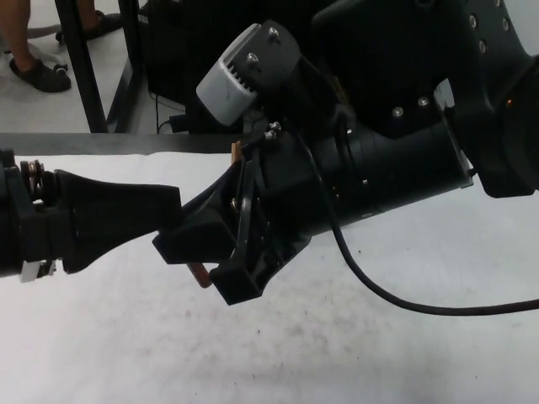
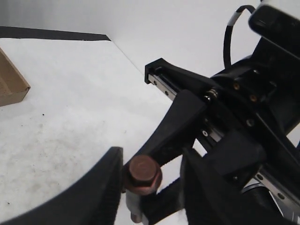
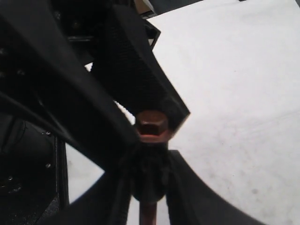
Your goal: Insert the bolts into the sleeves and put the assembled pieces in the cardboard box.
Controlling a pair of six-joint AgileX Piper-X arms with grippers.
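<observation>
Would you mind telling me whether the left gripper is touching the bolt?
Touching. The left wrist view shows the bolt with its hex head pressed against one finger of the left gripper, with no gap between them.

I log the following.
- bolt (image 2: 142,171): copper-brown head, slight sheen.
- left gripper (image 2: 149,192) and right gripper (image 3: 149,187): matt black throughout.
- bench (image 1: 404,353): white, peppered with fine dark specks.
- edge strip (image 1: 84,143) along far side: black.
- cardboard box (image 2: 10,84): plain tan.
- camera housing (image 1: 232,76): I note light grey, ribbed face.
- cable (image 1: 379,290): black.
</observation>
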